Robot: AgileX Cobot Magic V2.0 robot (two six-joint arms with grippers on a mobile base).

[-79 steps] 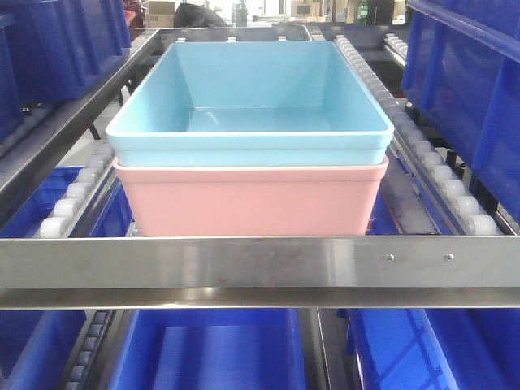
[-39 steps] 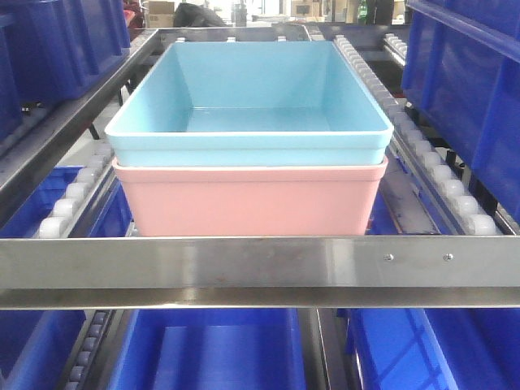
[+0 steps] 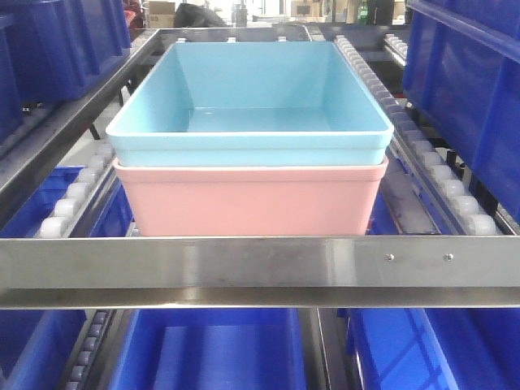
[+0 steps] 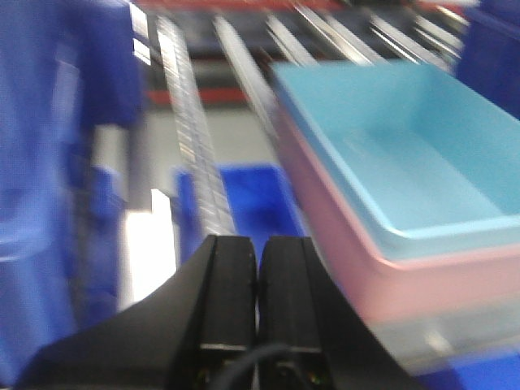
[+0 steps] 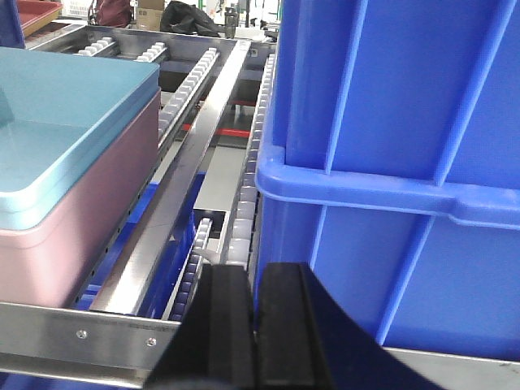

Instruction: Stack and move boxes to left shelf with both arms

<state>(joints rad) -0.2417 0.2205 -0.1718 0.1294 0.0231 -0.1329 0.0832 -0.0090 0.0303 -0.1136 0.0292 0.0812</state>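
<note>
The light blue box (image 3: 252, 89) sits nested in the salmon pink box (image 3: 248, 199). The stack rests on the left shelf, between its roller rows (image 3: 73, 199) and just behind the steel front bar (image 3: 244, 264). No gripper shows in the front view. In the blurred left wrist view my left gripper (image 4: 258, 272) is shut and empty, left of the stack (image 4: 357, 260) and apart from it. My right gripper (image 5: 256, 284) is shut on nothing, in front of the bar and to the right of the pink box (image 5: 81, 219).
Dark blue bins stand on both sides of the shelf (image 3: 463, 89) and on the level below (image 3: 211, 349). One large dark blue bin (image 5: 390, 122) is close to my right gripper's right side. A second roller lane (image 5: 244, 187) runs between it and the stack.
</note>
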